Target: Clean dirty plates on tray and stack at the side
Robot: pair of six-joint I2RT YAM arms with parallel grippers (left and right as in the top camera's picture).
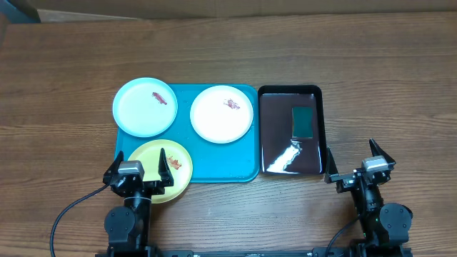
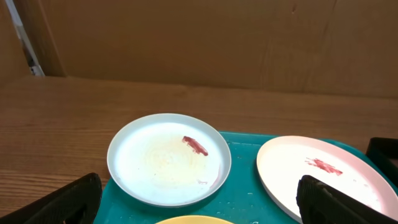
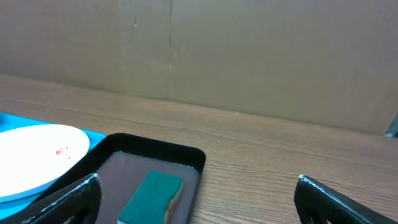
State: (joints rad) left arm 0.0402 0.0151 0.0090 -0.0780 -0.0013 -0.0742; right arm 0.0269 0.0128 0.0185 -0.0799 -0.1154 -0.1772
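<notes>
Three plates lie on the turquoise tray [image 1: 214,160]. The light blue plate [image 1: 145,106] sits at its back left and the white plate [image 1: 222,113] at its back right, each with a reddish smear. The pale yellow plate [image 1: 178,180] overhangs the tray's front left corner. My left gripper [image 1: 138,168] hovers open over the yellow plate, holding nothing. In the left wrist view the blue plate [image 2: 169,158] and white plate [image 2: 323,177] lie ahead of the open left gripper [image 2: 199,202]. My right gripper [image 1: 360,160] stands open over bare table, right of the dark tray.
A glossy dark tray [image 1: 289,132] sits right of the turquoise one, with a green sponge [image 1: 303,121] in it. The right wrist view shows that sponge [image 3: 151,198] in the dark tray [image 3: 155,150]. A cardboard wall stands behind the table.
</notes>
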